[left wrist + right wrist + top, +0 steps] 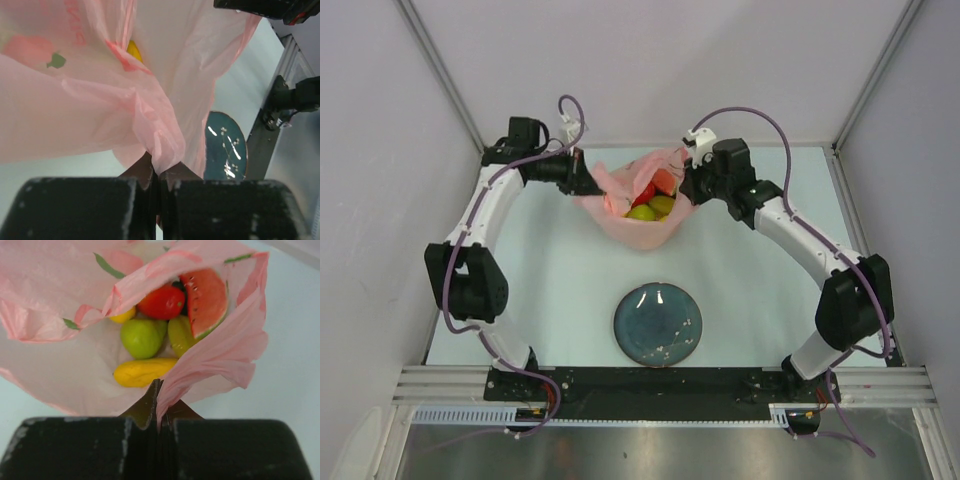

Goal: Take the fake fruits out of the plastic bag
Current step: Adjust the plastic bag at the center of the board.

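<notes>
The left fingers [142, 174] and the right fingers [145, 407] are each clamped on the rim of the soft, slippery bag [642, 233]. The fruits [142, 337] lie inside it, just ahead of the right fingers. They are probably light and hard, best gripped across the middle.

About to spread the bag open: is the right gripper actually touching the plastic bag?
Touching. The right wrist view shows the right gripper closed on a fold of the plastic bag, pink film pinched between its fingers.
</notes>
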